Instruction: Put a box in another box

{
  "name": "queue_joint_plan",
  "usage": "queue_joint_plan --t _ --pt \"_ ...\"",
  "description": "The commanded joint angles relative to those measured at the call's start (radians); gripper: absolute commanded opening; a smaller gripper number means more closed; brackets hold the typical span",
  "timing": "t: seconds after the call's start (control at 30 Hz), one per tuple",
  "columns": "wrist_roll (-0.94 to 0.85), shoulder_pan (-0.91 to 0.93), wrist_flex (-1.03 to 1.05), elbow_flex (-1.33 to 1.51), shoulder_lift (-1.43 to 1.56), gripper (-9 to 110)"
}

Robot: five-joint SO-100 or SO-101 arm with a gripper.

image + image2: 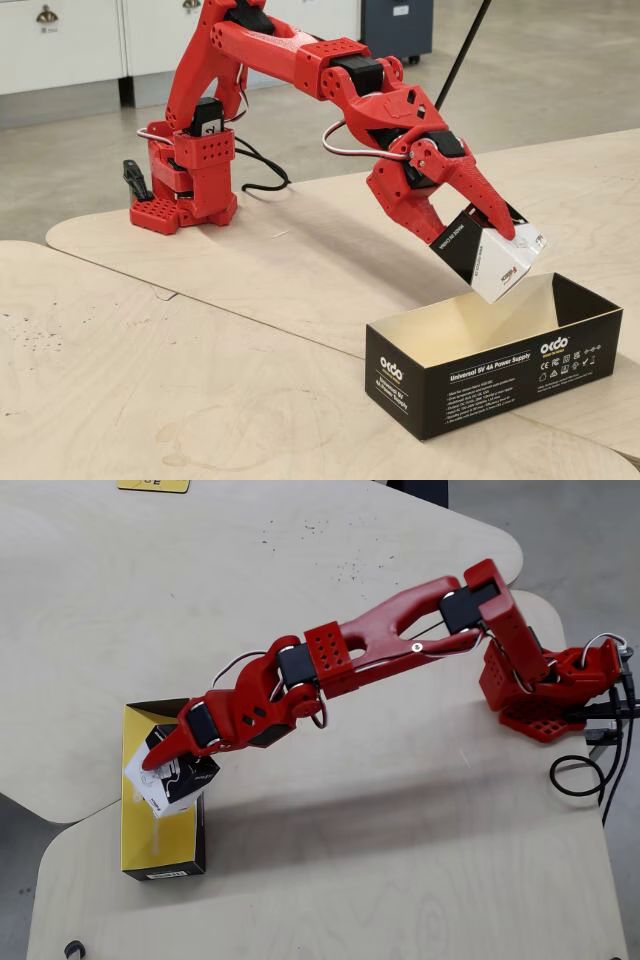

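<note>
Clamping small black-and-white box (497, 262) (172, 770), tilted, in red end effector (495, 245) (165, 765); held above open long black box (480, 385) (165, 865) on plywood tabletop (200, 380) (400, 830).

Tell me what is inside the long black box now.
The long black box shows only its bare tan interior. The small carton hangs above it in the tool, hiding part of the floor from overhead.

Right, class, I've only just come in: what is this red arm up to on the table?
A red robot arm on a wooden table has its gripper shut on a small black-and-white carton. It holds the carton tilted in the air above one end of a long, open black box with a tan inside. In the overhead view the carton sits over the box. It is not yet inside; it has not been released.
</note>
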Motion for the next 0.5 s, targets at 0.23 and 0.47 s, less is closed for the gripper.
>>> queue_joint_plan --t 0.23,0.47 --pt "-0.080 0.025 -0.028 0.035 0.120 39" --pt "-0.140 0.044 0.037 0.041 0.199 46"
